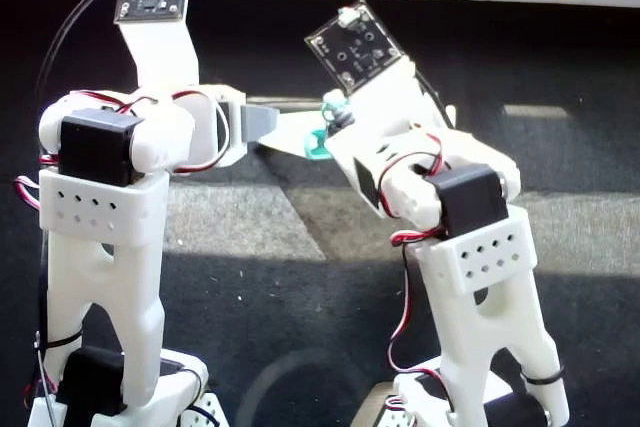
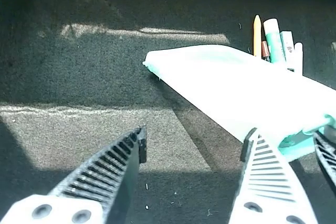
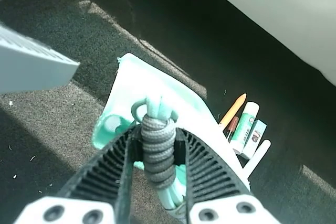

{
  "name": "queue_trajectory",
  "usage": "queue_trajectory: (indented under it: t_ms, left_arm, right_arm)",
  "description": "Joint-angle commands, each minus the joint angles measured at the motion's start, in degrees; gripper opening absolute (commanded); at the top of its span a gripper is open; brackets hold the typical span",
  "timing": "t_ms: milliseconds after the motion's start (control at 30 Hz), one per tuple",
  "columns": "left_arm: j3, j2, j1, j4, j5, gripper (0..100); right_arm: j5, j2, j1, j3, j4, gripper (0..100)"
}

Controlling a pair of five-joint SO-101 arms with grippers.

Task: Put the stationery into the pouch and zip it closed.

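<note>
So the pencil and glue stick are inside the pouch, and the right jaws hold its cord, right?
Not inside: the right wrist view shows the orange pencil and glue stick lying beside the pouch. The right jaws do hold its cord.

The left gripper (image 2: pixel 195 148) stood open, its 2 ribbed fingers well apart above the dark table (image 2: pixel 79 77). From it, at 1 o'clock, the pale green pouch (image 2: pixel 247 90) stretched long and flat. Past the pouch, near 1 o'clock, lay an orange pencil (image 2: pixel 256 35), a white-and-green tube (image 2: pixel 274 38), a small box (image 2: pixel 287 45) and a white pen (image 2: pixel 298 56), close together.
</note>
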State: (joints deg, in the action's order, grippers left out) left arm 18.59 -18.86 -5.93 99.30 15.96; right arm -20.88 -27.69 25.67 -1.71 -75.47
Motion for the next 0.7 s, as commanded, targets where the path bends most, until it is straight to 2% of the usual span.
queue_trajectory:
  t_ms: [0,300,533,667]
  left_arm:
    - [1.6,-0.7,-1.0,0.4,3.8,30]
    - [2.2,-0.7,-1.2,0.4,5.4,30]
    - [1.6,-0.6,-8.2,0.7,7.3,30]
    - [0.4,-0.2,-8.5,0.4,7.0,30]
  right_arm:
    - [-0.9,2.5,-0.7,-6.0,-0.2,0.5]
    - [-0.9,8.1,-0.7,-9.5,-0.2,0.5]
    - [-0.9,10.1,-0.7,-9.5,0.3,0.5]
    - [-0.9,9.8,-0.7,-9.5,0.3,0.5]
